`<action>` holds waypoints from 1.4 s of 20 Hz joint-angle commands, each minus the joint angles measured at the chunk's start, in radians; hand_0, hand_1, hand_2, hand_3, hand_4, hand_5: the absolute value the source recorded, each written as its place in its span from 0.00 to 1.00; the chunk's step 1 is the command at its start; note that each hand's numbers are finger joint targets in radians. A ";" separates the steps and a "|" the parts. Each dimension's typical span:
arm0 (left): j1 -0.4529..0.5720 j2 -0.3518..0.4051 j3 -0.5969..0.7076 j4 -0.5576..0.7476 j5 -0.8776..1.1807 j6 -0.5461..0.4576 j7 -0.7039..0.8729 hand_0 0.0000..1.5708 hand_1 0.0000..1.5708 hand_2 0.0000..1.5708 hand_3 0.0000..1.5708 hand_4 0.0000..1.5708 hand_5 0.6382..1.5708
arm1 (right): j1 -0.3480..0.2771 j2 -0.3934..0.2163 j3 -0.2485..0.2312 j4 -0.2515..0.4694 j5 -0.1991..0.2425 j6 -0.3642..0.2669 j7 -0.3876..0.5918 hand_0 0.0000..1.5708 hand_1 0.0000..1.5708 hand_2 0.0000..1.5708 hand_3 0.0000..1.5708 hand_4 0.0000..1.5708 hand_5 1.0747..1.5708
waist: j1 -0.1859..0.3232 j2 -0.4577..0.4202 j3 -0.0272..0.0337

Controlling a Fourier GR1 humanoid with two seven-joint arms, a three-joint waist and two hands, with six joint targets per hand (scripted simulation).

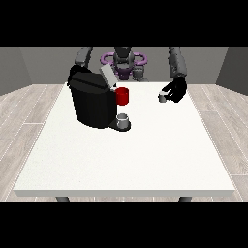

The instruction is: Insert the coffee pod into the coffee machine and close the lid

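My robot hand at the view's right (pixel 175 90) sits low over the white counter (pixel 145 155), approx 2 o'clock from the counter's middle, fingers curled round the small grey coffee pod (pixel 162 97), which is right at the counter's surface. The black coffee machine (pixel 92 102) stands well apart at approx 10 o'clock, its grey lid (pixel 107 76) tilted up and open, a red part (pixel 123 96) at its front. A grey cup (pixel 123 120) rests on the machine's base. My other robot hand, at the view's left, is hidden behind the machine; can't tell its fingers.
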 commanded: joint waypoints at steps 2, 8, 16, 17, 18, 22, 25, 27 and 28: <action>-0.057 -0.031 -0.025 -0.056 -0.017 -0.052 0.020 0.84 0.84 0.88 0.86 0.37 1.00 | -0.049 -0.007 -0.021 0.058 -0.007 -0.004 0.002 0.00 0.00 0.00 0.00 0.31 1.00 | 0.023 -0.023 0.0000; -0.127 -0.006 -0.004 -0.073 -0.016 -0.102 0.050 0.80 0.80 0.85 0.82 0.35 1.00 | -0.019 0.012 0.031 0.048 0.021 0.010 -0.028 0.00 0.00 0.00 0.00 0.29 1.00 | -0.018 -0.024 -0.0002; -0.324 0.005 0.027 -0.095 0.006 -0.204 0.175 0.81 0.81 0.85 0.82 0.35 1.00 | -0.090 0.027 0.012 0.080 -0.004 0.002 -0.055 0.00 0.00 0.00 0.00 0.32 1.00 | -0.054 0.018 0.0003; -0.284 -0.002 0.036 -0.085 0.004 -0.180 0.169 0.80 0.80 0.85 0.82 0.34 1.00 | -0.041 0.013 0.020 0.043 -0.005 0.031 -0.060 0.00 0.00 0.00 0.00 0.31 1.00 | -0.076 -0.009 0.0000; -0.320 0.010 0.041 -0.078 -0.008 -0.146 0.175 0.80 0.80 0.84 0.81 0.34 1.00 | -0.099 0.012 0.023 0.001 -0.009 0.018 0.005 0.00 0.00 0.00 0.00 0.32 1.00 | -0.114 0.004 -0.0003; -0.388 -0.027 0.054 -0.100 0.006 -0.165 0.259 0.79 0.79 0.82 0.79 0.33 1.00 | -0.056 0.007 0.021 0.069 0.002 0.032 -0.085 0.00 0.00 0.00 0.00 0.31 1.00 | -0.104 0.016 0.0003; -0.443 0.059 0.102 -0.065 0.021 -0.193 0.248 0.77 0.77 0.79 0.76 0.31 1.00 | -0.094 -0.016 0.031 0.010 0.001 0.049 -0.031 0.00 0.00 0.00 0.00 0.32 1.00 | -0.148 0.051 -0.0001; -0.411 0.038 0.093 -0.072 0.023 -0.203 0.226 0.80 0.80 0.82 0.78 0.30 1.00 | -0.036 0.007 0.046 0.007 0.007 0.037 -0.039 0.00 0.00 0.00 0.00 0.33 1.00 | -0.137 0.019 -0.0001; -0.468 0.048 0.094 -0.088 0.019 -0.205 0.232 0.82 0.82 0.85 0.81 0.31 1.00 | -0.119 -0.017 -0.004 0.035 -0.016 0.037 -0.051 0.00 0.00 0.00 0.00 0.32 1.00 | -0.127 0.074 0.0001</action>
